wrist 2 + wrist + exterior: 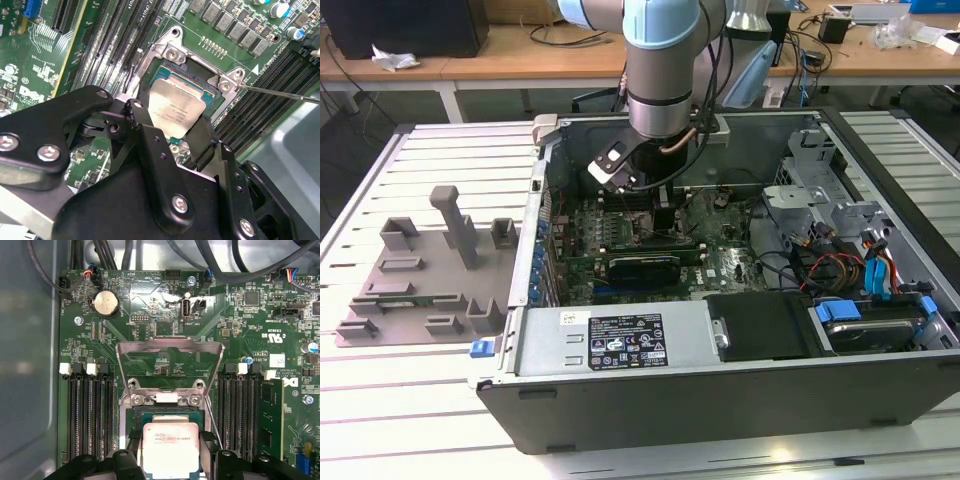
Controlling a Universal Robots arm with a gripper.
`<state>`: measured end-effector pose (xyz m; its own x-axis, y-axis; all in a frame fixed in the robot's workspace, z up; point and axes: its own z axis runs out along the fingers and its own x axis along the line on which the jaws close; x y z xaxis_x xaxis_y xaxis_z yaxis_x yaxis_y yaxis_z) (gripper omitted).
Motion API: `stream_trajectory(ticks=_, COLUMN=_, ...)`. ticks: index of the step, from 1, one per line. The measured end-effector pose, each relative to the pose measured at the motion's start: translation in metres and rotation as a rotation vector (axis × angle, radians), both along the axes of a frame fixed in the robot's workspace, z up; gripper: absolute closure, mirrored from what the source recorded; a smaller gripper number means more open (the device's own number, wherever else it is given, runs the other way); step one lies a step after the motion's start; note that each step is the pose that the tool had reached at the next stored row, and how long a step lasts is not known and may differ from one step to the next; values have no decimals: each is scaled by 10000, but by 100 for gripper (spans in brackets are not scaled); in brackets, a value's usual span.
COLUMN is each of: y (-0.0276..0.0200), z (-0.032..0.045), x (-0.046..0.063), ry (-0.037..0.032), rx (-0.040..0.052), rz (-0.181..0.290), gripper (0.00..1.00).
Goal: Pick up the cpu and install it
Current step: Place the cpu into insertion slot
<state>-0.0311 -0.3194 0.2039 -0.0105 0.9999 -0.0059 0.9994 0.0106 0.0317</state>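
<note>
Jaws: the gripper (167, 120) has its black fingers (145, 135) set against opposite edges of the cpu (177, 107), pinching it.
Cpu: in both wrist views it lies metal top up over the open socket (170, 412) of the motherboard (150, 320), inside the computer case (720, 410) on the bench (440, 150).
Load plate: the metal frame (170, 343) is swung up, clear of the socket.
Progress: the pick-up looks done and the chip is at the socket; it is not yet released and the plate is not yet closed.
Hidden: the fingers cover the cpu's side edges, so I cannot tell whether it is seated or just above the contacts.
</note>
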Motion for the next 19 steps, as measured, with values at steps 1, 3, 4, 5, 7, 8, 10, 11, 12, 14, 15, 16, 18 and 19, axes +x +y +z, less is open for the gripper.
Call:
stream_trajectory(ticks=1, y=0, z=-8, x=0, ry=0, rx=1, rz=0, gripper=46)
stream_trajectory(ticks=3, y=-1, z=-16, x=0, ry=2, rx=8, rz=-28, gripper=46)
stream_trajectory(ticks=4, y=-1, z=-19, x=0, ry=2, rx=20, rz=-62, gripper=46)
stream_trajectory(ticks=5, y=-1, z=-21, x=0, ry=1, rx=32, rz=-93, gripper=46)
stream_trajectory(ticks=7, y=2, z=-26, x=0, ry=1, rx=70, rz=-163, gripper=46)
stream_trajectory(ticks=8, y=5, z=-27, x=0, ry=0, rx=80, rz=-170, gripper=46)
stream_trajectory(ticks=10, y=8, z=-31, x=0, ry=0, rx=84, rz=-176, gripper=46)
stream_trajectory(ticks=11, y=11, z=-32, x=0, ry=-1, rx=87, rz=-176, gripper=46)
stream_trajectory(ticks=12, y=13, z=-34, x=0, ry=-1, rx=89, rz=-175, gripper=46)
stream_trajectory(ticks=14, y=15, z=-36, x=0, ry=1, rx=91, rz=-173, gripper=46)
stream_trajectory(ticks=15, y=17, z=-41, x=0, ry=1, rx=92, rz=-174, gripper=46)
stream_trajectory(ticks=16, y=17, z=-45, x=-1, ry=1, rx=92, rz=-174, gripper=46)
stream_trajectory(ticks=18, y=17, z=-49, x=-1, ry=2, rx=91, rz=-174, gripper=46)
stream_trajectory(ticks=19, y=17, z=-49, x=-1, ry=2, rx=90, rz=-174, gripper=46)
